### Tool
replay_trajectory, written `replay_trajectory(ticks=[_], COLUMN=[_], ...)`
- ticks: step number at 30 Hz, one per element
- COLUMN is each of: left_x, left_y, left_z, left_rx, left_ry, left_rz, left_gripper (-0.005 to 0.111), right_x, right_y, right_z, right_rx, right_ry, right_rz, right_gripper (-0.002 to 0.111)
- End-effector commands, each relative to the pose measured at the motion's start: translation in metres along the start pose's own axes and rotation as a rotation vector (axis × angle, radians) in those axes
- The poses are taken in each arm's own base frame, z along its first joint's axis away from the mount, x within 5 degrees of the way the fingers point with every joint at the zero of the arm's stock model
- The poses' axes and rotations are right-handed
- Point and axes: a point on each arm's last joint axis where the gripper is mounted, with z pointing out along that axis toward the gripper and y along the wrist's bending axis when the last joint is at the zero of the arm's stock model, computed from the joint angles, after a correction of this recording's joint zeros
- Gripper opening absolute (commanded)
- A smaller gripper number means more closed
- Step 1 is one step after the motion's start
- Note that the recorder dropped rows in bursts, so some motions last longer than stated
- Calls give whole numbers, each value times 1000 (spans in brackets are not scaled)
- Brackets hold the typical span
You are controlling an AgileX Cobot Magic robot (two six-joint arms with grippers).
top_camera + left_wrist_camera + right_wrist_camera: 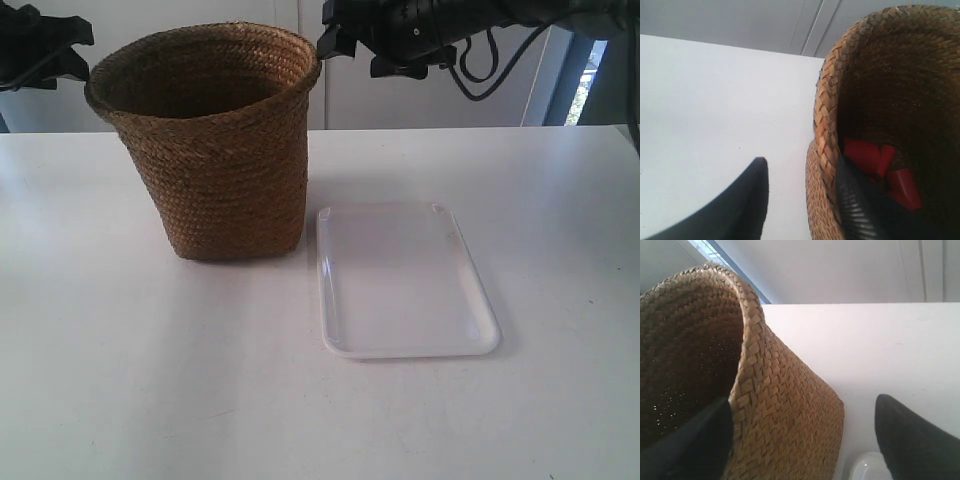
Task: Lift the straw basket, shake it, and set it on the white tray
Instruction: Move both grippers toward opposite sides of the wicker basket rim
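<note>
The straw basket stands upright on the table, just left of the white tray. My left gripper is open and straddles the basket's rim, one finger inside and one outside. Red pieces lie in the basket's bottom. My right gripper is open too and straddles the opposite rim, with a corner of the tray below its outer finger. In the exterior view the left gripper sits at the basket's left rim and the right gripper at its right rim.
The white table stretches toward the front edge. A pale wall runs behind the table, and cables hang from the arm at the exterior view's right.
</note>
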Motion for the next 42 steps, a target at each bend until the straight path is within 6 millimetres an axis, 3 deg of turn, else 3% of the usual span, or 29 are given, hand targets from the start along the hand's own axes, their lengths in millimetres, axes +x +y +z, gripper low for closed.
replay_trajectory(ticks=[1,7,15,25,34,42], left_x=[2,0,-20,-17,-17,-13], left_y=[-3,-3,-12,-10,-9,-7], left_z=[-1,-1,-14,-6,-6,5], left_rx=[19,21,48,43,32,45], left_ry=[24,16,-20,3,-3,26], left_rz=[-5,-4,49,47,61,34], left_gripper=[49,49,49,49,49,49], right_x=[3,3,1,-1,-15,-5], right_y=[6,6,7,13,18,20], right_z=[0,0,0,-5,-19,-4], right_rx=[-18,-15,-12,-22,-6,-15], right_ry=[30,35,8,6,-93,-55], right_rz=[-6,-11,-6,-44,-57,-57], right_gripper=[74,74,80,80,80,80])
